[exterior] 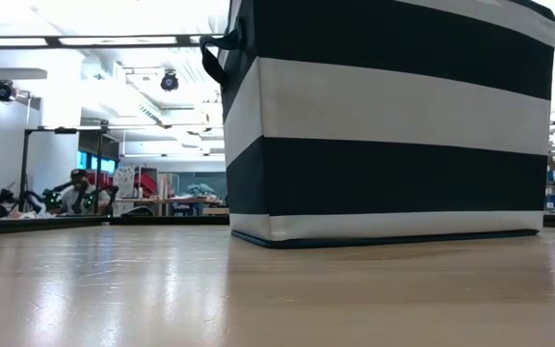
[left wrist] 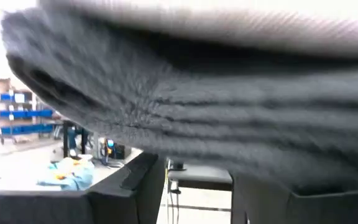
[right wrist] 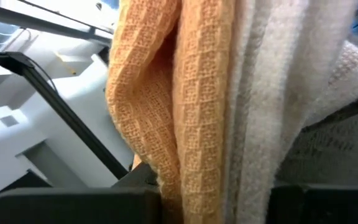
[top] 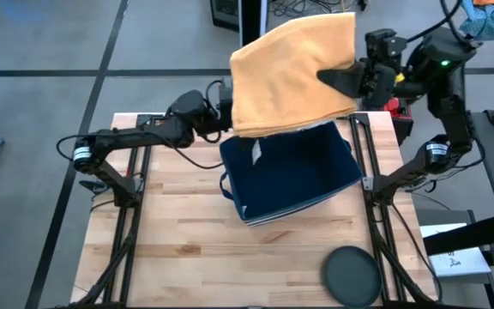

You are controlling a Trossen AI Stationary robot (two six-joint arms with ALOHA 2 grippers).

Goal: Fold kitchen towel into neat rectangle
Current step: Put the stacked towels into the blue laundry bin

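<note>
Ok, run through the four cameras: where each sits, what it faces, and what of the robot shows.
High: overhead, looking down; the right arm lifts an orange towel over the striped bin; left hand, right hand.
Low: table height, facing the bin; no arm shows.
Left wrist: under hanging cloth, facing the room.
Right wrist: against the towel.
Shared: high and low show the bin; high and right wrist show the towel.

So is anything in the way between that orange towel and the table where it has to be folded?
Yes. The orange towel hangs from the right gripper right above the striped basket, which stands on the table beneath it. Bare wood lies nearer the camera, beside a dark round disc.
</note>
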